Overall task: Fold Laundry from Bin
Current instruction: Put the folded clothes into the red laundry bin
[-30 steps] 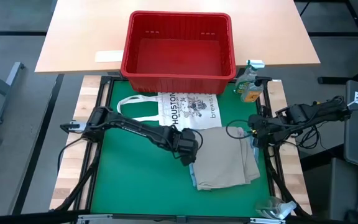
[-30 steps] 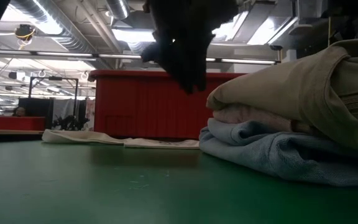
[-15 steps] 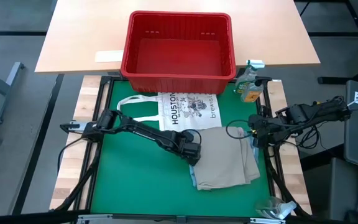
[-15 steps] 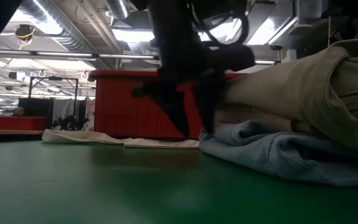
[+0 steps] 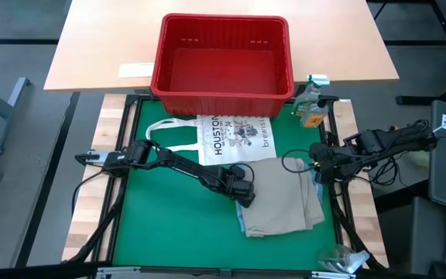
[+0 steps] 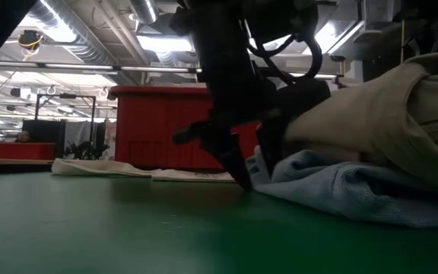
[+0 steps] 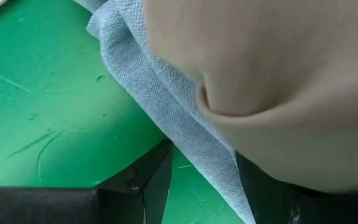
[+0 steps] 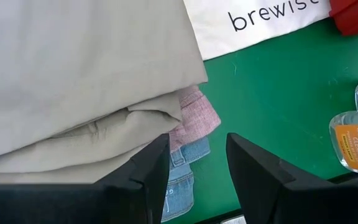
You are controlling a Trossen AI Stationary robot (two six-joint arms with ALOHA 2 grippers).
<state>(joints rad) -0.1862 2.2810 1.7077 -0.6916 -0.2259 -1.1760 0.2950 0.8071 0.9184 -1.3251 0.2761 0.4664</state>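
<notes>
Wooden table (image 5: 91, 39) at the far end, carrying the red bin (image 5: 223, 56), its slotted walls bare inside as seen from above. Green mat (image 5: 169, 225) nearer, framed by pale boards. On the mat just in front of the bin, a flat white tote bag (image 5: 231, 136) printed "HOUSTON", handles trailing to the left. Touching its near edge, the stack of folded laundry (image 5: 281, 198): khaki-grey piece (image 8: 73, 74) on top, pale pink piece (image 8: 194, 115) under it, light blue piece (image 6: 341, 190) at the bottom against the mat. Left gripper (image 5: 242, 192) down at the stack's left edge, jaws part open, one finger (image 7: 148, 180) on the mat beside the blue hem and the other on its far side, below the khaki fold; fabric lying between them, not pinched. Right gripper (image 5: 316, 169) high over the stack's right edge, jaws apart, fingers (image 8: 148, 168) above the pink and blue corners without holding them. Small bottle (image 5: 312, 108) with an orange label past the mat's far right corner.
</notes>
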